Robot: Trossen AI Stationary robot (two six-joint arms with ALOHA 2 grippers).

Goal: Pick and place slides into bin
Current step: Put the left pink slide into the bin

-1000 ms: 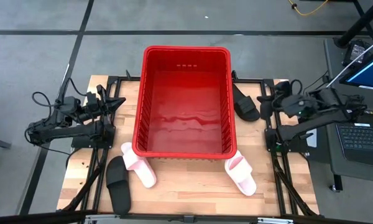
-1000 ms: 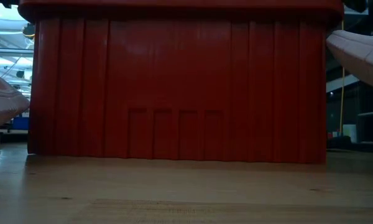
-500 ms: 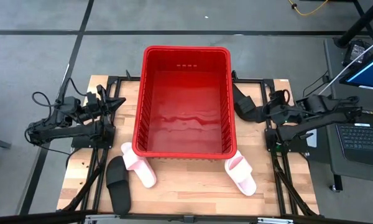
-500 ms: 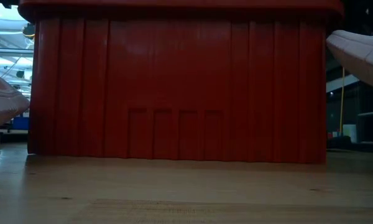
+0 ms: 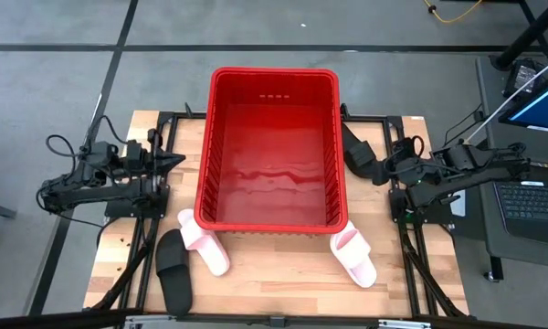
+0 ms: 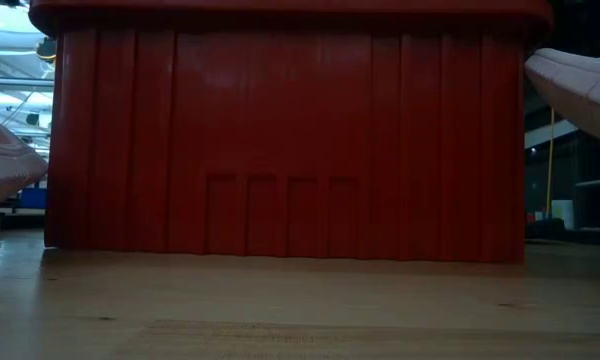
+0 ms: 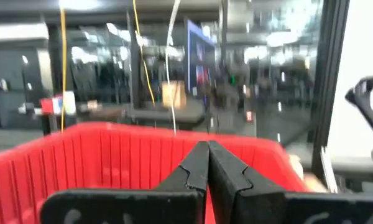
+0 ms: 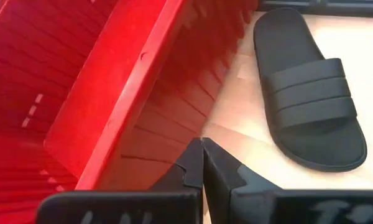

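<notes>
The red bin (image 5: 272, 151) stands mid-table; its near wall fills the low view (image 6: 290, 140). One black slide (image 5: 358, 151) lies flat on its sole beside the bin's right wall and also shows in the right wrist view (image 8: 308, 121). The other black slide (image 5: 173, 270) lies at the near left. One pink slide (image 5: 204, 242) lies at the bin's near left corner, the other pink slide (image 5: 354, 256) at its near right corner. My right gripper (image 5: 376, 171) is shut and empty, just near-right of the first black slide; its fingers show closed in its wrist view (image 8: 202, 162). My left gripper (image 5: 181, 160) is shut and empty, left of the bin.
Black frame rails run along the table's left, right and far sides. A laptop (image 5: 534, 196) sits off the table's right edge. The bin's right wall (image 8: 174, 106) stands close beside my right gripper. Bare wood (image 5: 283, 274) lies between the two pink slides at the near edge.
My right gripper has moved toward the bin and a little toward the table's near edge, ending beside the black slide by the bin's right wall. It stays shut. My left gripper has shifted slightly toward the near edge. No slide has moved.
</notes>
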